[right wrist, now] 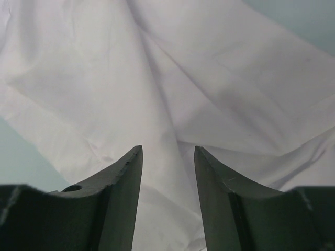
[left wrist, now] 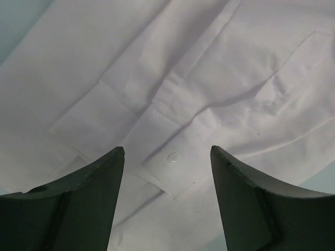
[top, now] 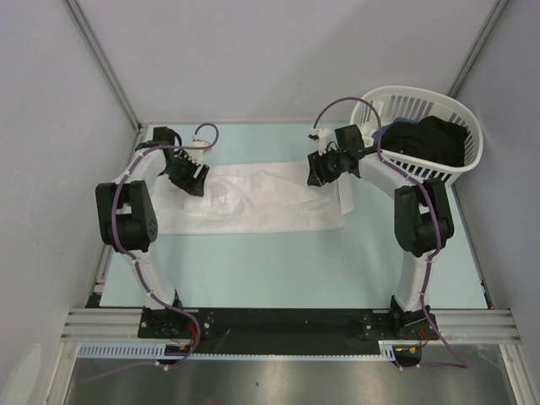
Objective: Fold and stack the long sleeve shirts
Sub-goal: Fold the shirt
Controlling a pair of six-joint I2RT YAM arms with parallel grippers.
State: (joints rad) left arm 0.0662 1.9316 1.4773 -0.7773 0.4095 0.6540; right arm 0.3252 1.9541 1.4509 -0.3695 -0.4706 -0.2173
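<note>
Left gripper (left wrist: pixel 167 151) open, right gripper (right wrist: pixel 167 149) part-open; one white shirt (top: pixel 261 202), one basket (top: pixel 474 135)

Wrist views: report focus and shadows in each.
Left wrist: shirt creases crisp, soft shadows under the folds, left claw dark with little detail. Right wrist: cloth slightly softer, shadows deeper along the central fold, right claw equally dark.

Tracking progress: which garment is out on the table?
The white shirt, partly folded on the table; the dark clothing is bunched inside the white basket.
</note>
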